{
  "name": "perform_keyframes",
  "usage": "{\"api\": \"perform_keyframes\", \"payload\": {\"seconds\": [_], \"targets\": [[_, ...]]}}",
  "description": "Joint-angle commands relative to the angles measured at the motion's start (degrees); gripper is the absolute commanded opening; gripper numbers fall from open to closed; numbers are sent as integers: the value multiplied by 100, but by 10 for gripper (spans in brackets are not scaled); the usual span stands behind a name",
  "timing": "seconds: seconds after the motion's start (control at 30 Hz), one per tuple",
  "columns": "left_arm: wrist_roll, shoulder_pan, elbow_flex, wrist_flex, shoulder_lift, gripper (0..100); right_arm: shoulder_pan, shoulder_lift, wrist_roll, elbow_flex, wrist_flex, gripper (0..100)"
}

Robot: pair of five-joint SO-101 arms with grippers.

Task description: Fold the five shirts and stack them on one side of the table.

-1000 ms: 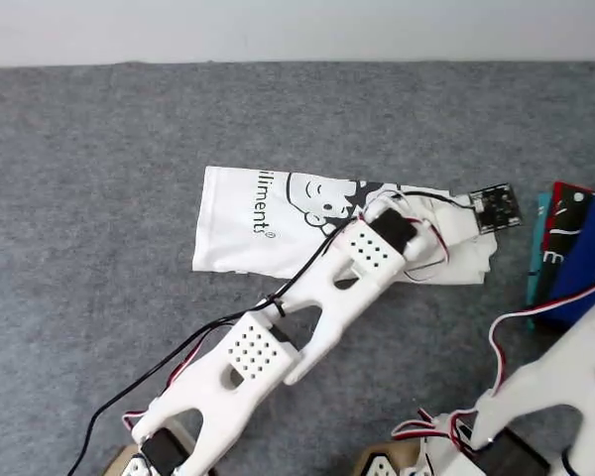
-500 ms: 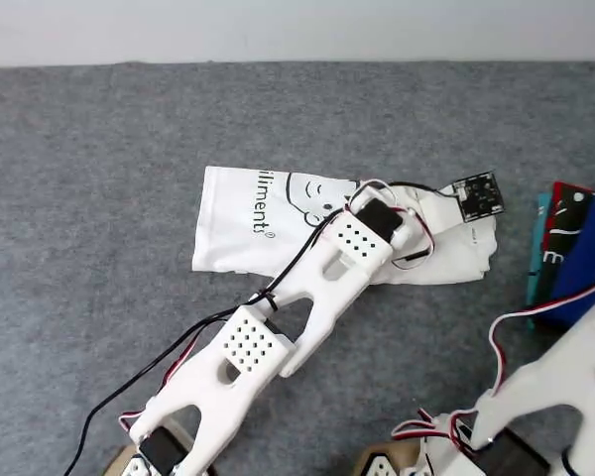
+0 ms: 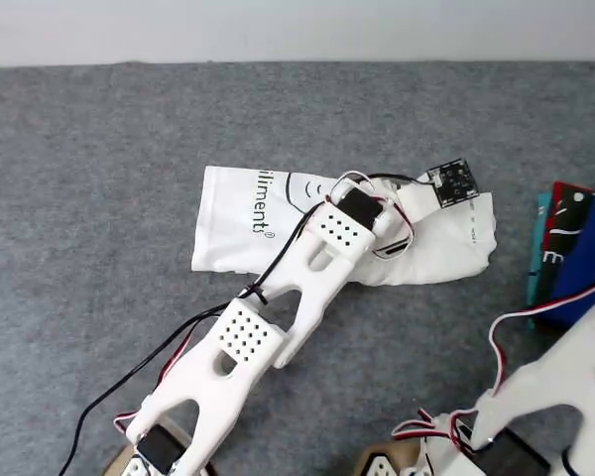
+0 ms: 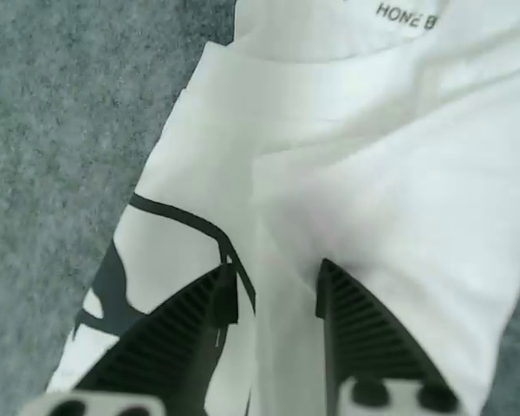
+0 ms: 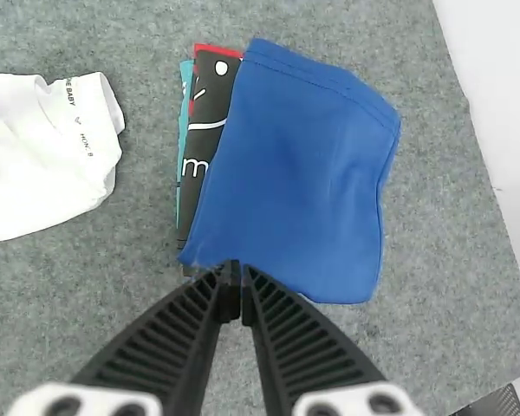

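Observation:
A white shirt (image 3: 243, 223) with black print lies across the middle of the grey table. My left arm (image 3: 327, 248) stretches over it from the near side. In the left wrist view my left gripper (image 4: 273, 290) holds its black fingers apart over the white shirt (image 4: 373, 156). At the right edge sits a stack of folded shirts (image 3: 565, 258) with a blue shirt (image 5: 303, 173) on top. My right gripper (image 5: 235, 282) hangs shut high above the table, holding nothing I can see.
Red, black and teal shirt edges (image 5: 199, 130) stick out from under the blue one. The right arm (image 3: 555, 377) stands at the near right corner. Bare grey mat (image 3: 89, 178) spreads to the left and behind the white shirt.
My left arm has drawn back to the left and slightly away, leaving the white shirt's right end where it was. The right arm stayed put.

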Motion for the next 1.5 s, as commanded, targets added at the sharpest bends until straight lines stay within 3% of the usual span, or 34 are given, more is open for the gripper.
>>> {"api": "perform_keyframes", "payload": {"seconds": [0.0,0.27,0.37,0.5,0.67,0.9,1.07,1.47], "targets": [[26,-53,-620,308,-369,160,22,-145,53,-35,207,15],[44,431,-2026,1793,-791,160,22,-154,53,-35,207,15],[70,800,-2431,2725,-809,160,22,-154,53,-35,207,15],[677,809,-2255,2708,-818,151,31,-154,53,-35,207,15],[659,703,-1710,2708,-659,148,40,-154,53,-35,207,15],[633,9,-998,2673,-141,110,31,-154,53,-35,207,15],[624,-352,-1007,2541,290,109,13,-127,53,-35,207,15],[703,-255,-2290,2699,18,108,40,-163,53,-35,207,15]]}}
